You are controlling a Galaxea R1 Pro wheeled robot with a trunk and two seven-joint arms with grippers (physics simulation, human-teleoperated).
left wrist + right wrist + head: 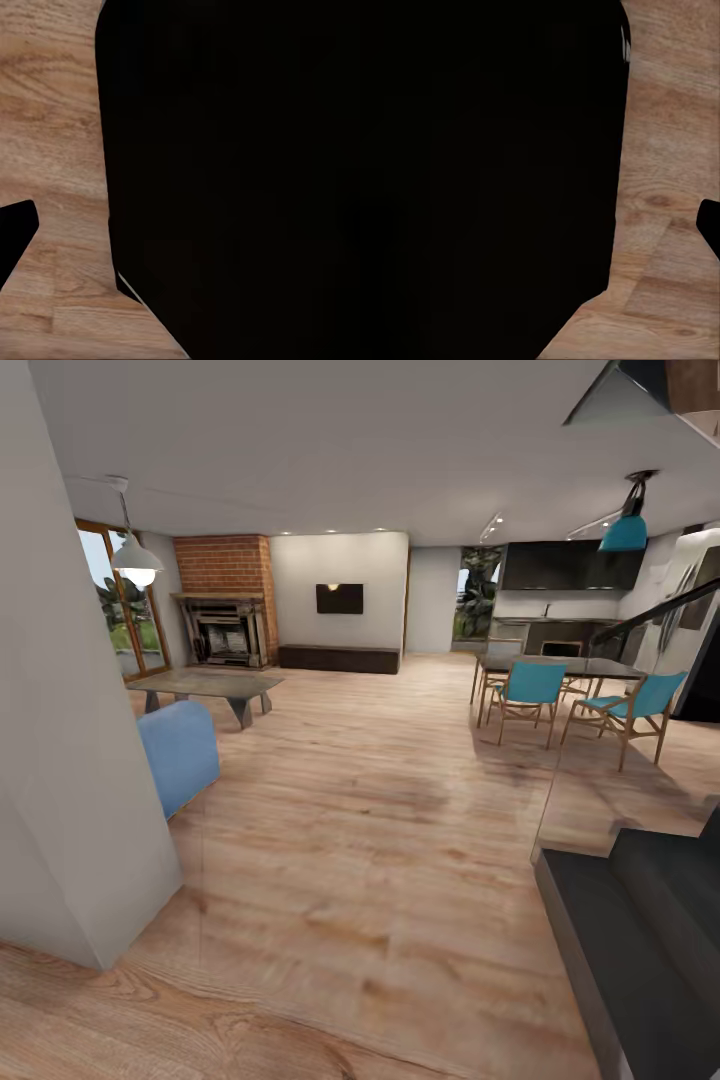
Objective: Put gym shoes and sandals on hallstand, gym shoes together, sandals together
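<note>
Wood-grain plank floor [380, 840] runs through an open room. One brick fireplace [228, 610] stands at the far wall, one low grey coffee table [205, 688] before it, one blue seat [178, 755] beside a white wall corner [70, 760]. Two teal chairs [528, 695] sit at one dark dining table [560, 665]; one teal pendant lamp [625, 530] hangs above. Dark stairs [640, 930] are near right. Both wrist views: plank floor beside a black mass; fingers' state cannot be told.
</note>
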